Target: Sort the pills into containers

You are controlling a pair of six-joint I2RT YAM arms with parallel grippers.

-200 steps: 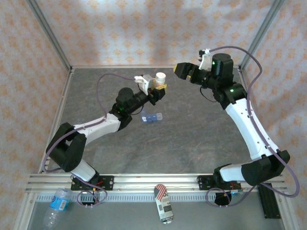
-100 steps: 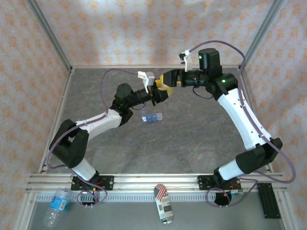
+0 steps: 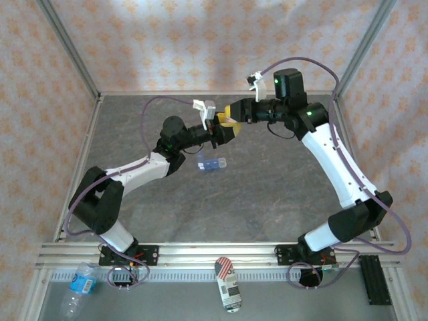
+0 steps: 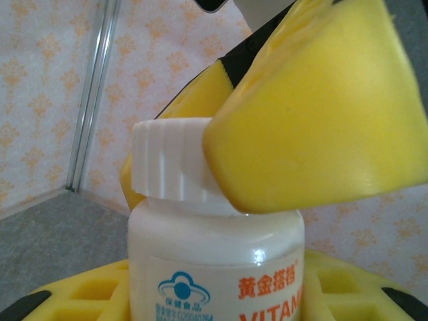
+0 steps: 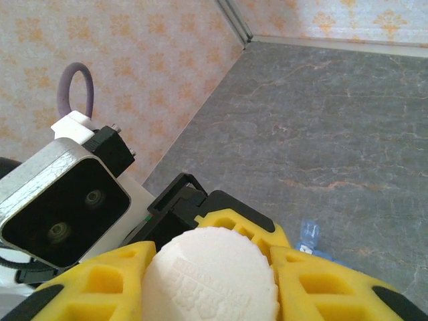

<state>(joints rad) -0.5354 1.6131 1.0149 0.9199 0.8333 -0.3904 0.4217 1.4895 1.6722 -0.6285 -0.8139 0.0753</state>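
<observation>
My left gripper (image 3: pixel 222 132) is shut on a white vitamin bottle (image 4: pixel 214 267) with orange lettering, holding it above the table by its body. The bottle's ribbed white cap (image 5: pixel 210 274) sits between the yellow fingers (image 5: pixel 334 287) of my right gripper (image 3: pixel 232 114), which press on it from both sides. In the left wrist view one right finger (image 4: pixel 314 114) covers part of the cap (image 4: pixel 170 160). The blue translucent containers (image 3: pixel 211 164) lie on the table just below and in front of the bottle, with a corner (image 5: pixel 309 237) peeking past the fingers. No pills are in sight.
The grey table (image 3: pixel 267 194) is fenced by patterned walls and metal corner posts (image 3: pixel 67 53). A plastic water bottle (image 3: pixel 79 286) and a flag-printed can (image 3: pixel 228 284) lie outside the front rail. The left wrist camera housing (image 5: pixel 60 207) sits close to my right gripper.
My right arm swung left to the bottle and its fingers closed round the cap. The left arm shifted slightly, still holding the bottle.
</observation>
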